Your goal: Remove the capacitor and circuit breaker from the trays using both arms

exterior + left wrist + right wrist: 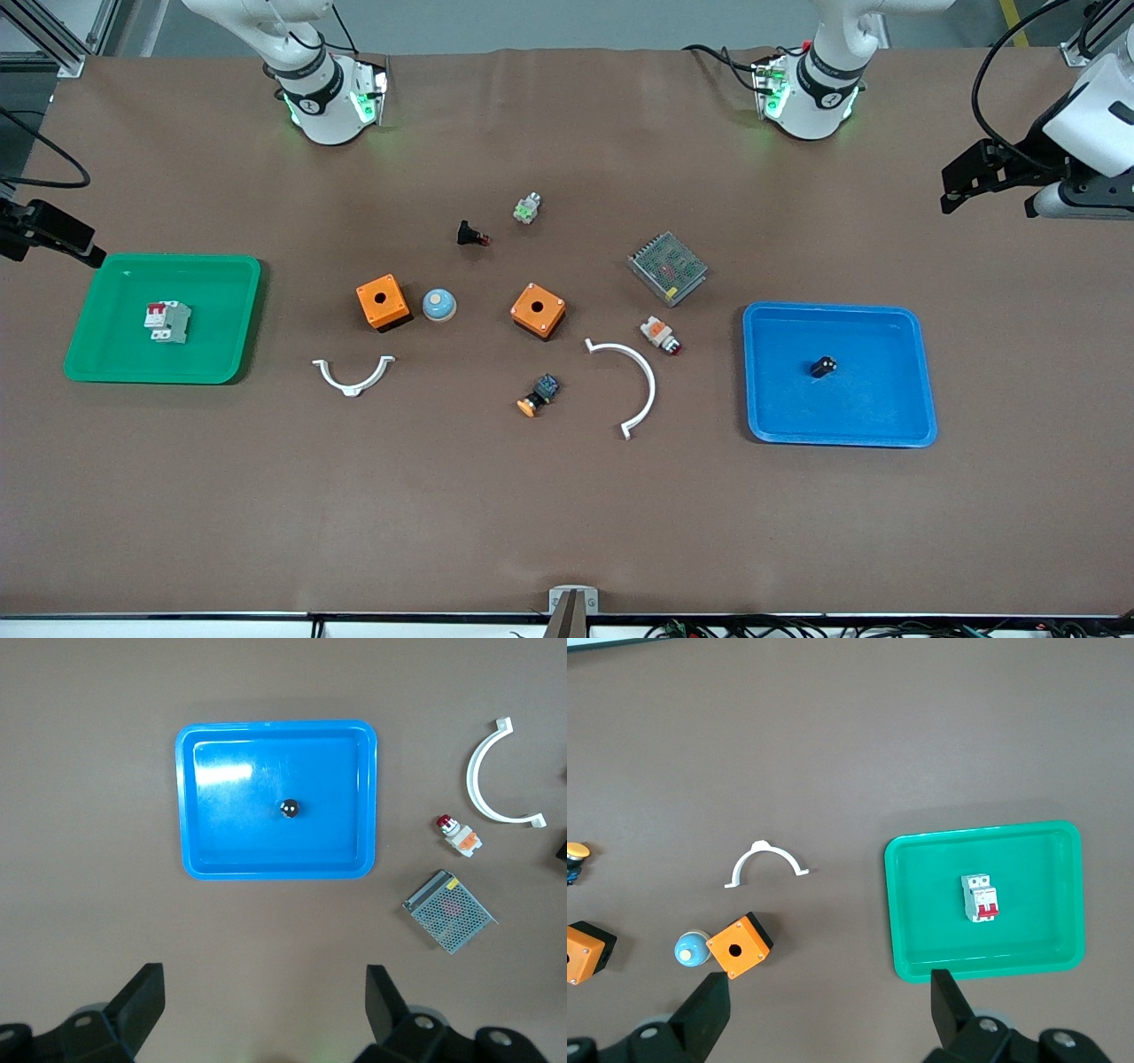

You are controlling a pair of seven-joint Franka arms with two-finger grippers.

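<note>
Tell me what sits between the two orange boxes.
A blue-and-cream dome button sits between the orange boxes, beside the one nearer the green tray; the front view shows it.

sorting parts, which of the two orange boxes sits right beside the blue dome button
The orange box toward the right arm's end; the blue dome button sits beside it.

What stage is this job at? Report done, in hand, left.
Done: nothing; the capacitor still lies in the blue tray and the circuit breaker in the green tray. In hand: nothing; the left gripper and right gripper hang open and empty, high above the table. Left: both pick-outs.
</note>
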